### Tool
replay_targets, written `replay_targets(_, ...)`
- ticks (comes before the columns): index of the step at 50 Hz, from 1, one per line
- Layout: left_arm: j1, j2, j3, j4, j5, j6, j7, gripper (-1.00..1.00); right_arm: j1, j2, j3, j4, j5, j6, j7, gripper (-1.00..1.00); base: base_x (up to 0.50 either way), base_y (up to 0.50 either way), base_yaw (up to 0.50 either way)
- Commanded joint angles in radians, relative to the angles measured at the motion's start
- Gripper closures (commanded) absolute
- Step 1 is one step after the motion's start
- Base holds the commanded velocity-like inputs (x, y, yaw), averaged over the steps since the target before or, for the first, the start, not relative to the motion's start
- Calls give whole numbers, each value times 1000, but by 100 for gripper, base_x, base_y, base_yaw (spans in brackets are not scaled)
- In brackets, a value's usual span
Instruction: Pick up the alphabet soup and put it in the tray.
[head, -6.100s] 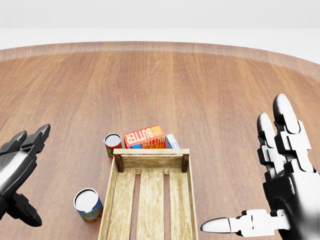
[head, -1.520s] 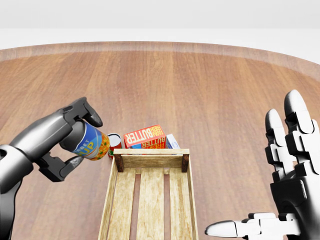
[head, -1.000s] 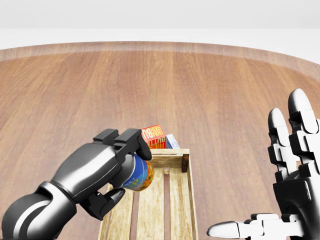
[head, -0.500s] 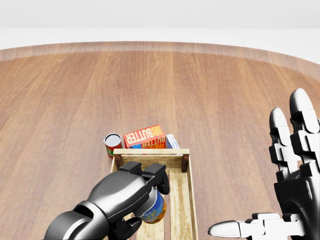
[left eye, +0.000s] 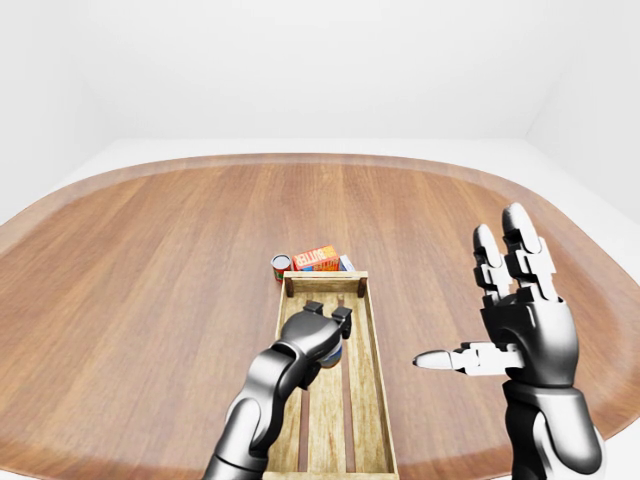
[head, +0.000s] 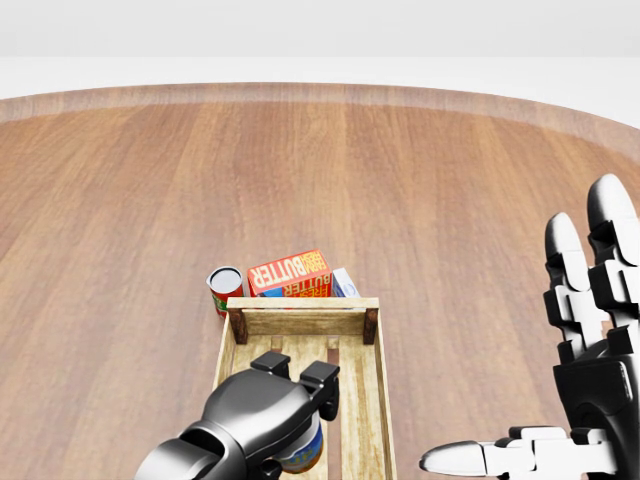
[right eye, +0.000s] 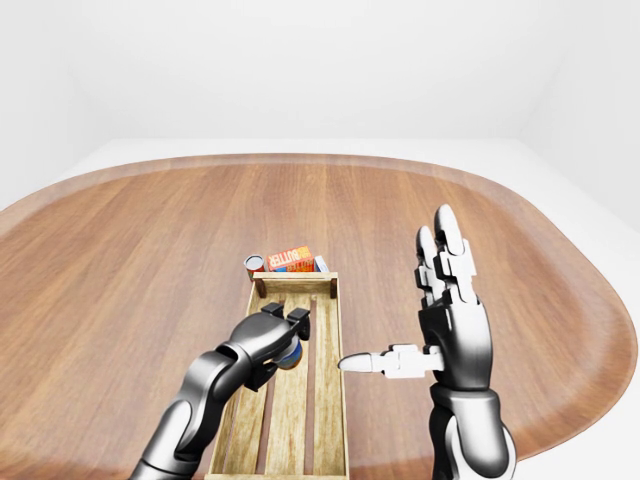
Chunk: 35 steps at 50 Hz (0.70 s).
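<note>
Left robot hand (head: 262, 420) wrapped round alphabet soup can (head: 303, 452), low over wooden tray (head: 366, 400); release remains; right robot hand (head: 580, 350) spread, idle.

Broad oval wooden table (left eye: 180, 260) amid plain white walls (left eye: 300, 70), even light.

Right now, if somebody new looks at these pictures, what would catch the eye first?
First, the left hand at the bottom of the head view, closed round the soup can over the wooden tray. Next, the right hand at the right edge, held up with open fingers. Beyond the tray's top end stand a butter box and a small red can.
</note>
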Motion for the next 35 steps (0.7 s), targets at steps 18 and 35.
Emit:
replay_targets(18,1,-43,-56,-30,116,0,27,96,1,3,-4,2,3,0,2,-100,0,0,0)
replay_targets(35,-18,-55,-73,54,143,0,85,91,2,2,-6,-12,8,0,4,-100,0,0,0)
